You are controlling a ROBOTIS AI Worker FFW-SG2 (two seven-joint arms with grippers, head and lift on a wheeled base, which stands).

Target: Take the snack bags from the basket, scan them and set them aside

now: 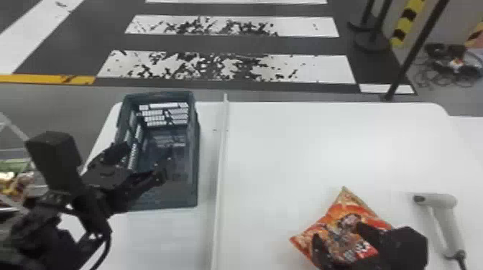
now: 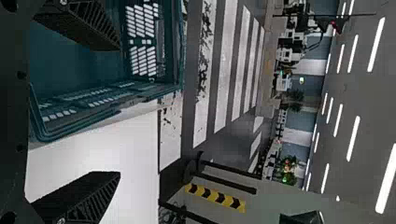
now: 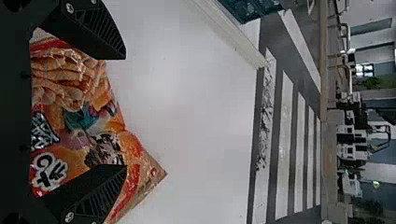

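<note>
An orange-red snack bag (image 1: pixel 345 212) is on the right part of the white table. Over it my right gripper (image 1: pixel 337 238) stands open; in the right wrist view the bag (image 3: pixel 74 112) spans the space between the spread fingers of that gripper (image 3: pixel 125 111), one finger overlapping its printed face. Whether the fingers touch it I cannot tell. The dark blue-green basket (image 1: pixel 197 150) is at the left, and my left gripper (image 1: pixel 145 161) is open over its near left part. The left wrist view has the basket (image 2: pixel 140 95) beside the left gripper (image 2: pixel 119 112), nothing between its fingers. A pale hand scanner (image 1: pixel 447 222) lies right of the bag.
A raised white divider (image 1: pixel 220 161) runs along the white table (image 1: pixel 323 143) between basket and snack bag. Beyond the far edge is a floor with painted stripes; a dark slanted pole (image 1: pixel 413 54) stands behind the table at the right. Wrapped goods (image 1: pixel 16 183) show at the far left.
</note>
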